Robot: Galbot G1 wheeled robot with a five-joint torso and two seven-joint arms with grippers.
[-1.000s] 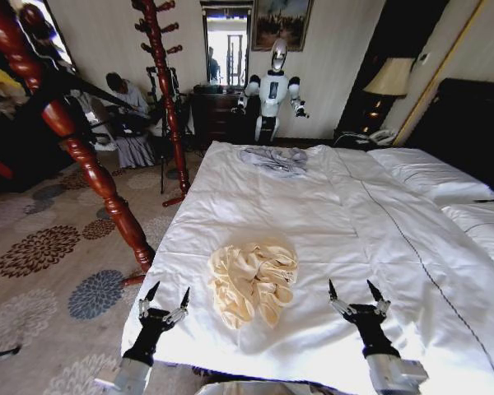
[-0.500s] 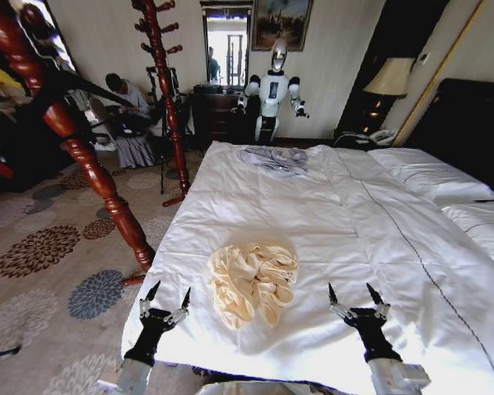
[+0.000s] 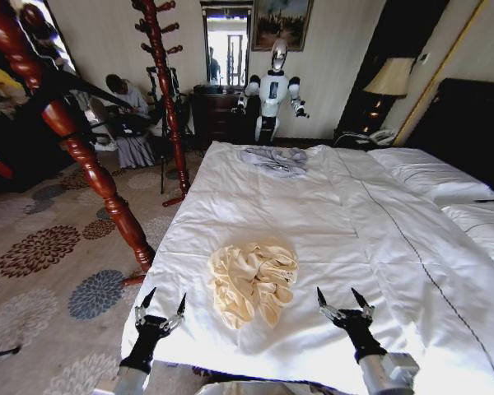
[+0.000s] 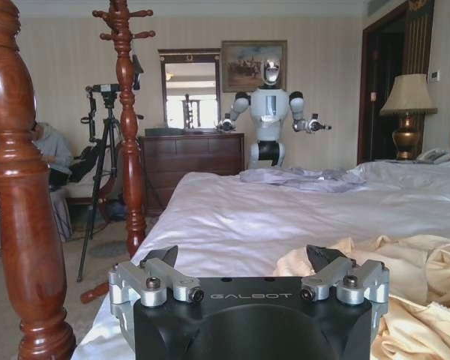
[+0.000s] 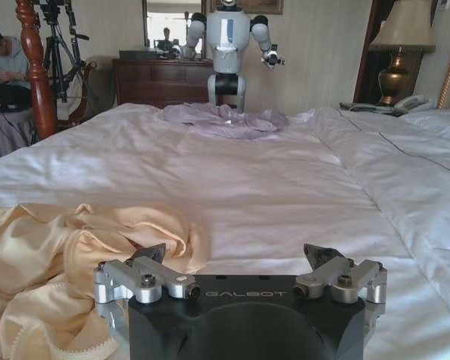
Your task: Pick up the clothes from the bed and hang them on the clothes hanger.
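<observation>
Clothes [image 3: 253, 281] crumpled near the bed [image 3: 329, 206] foot edge, ungrasped; pickup and hanging all remaining. Left gripper [image 3: 158, 306] and right gripper [image 3: 340, 300] flanking the heap, fingers spread, holding nothing. Grey-blue garment [image 3: 273, 158] at the far end; wooden coat stand [image 3: 74, 140] close beside the left arm.

Clothes [image 3: 253, 282] lie on the bed [image 3: 346, 214], seemingly between both tools.

I get even, soft daylight, room fairly bright. White bed [image 3: 329, 214] near blown out along its near edge in head view. Head view bends hard at the edges; coat stand [image 3: 74, 140] curves and blurs close up. Wrist views sharp, slightly violet.
</observation>
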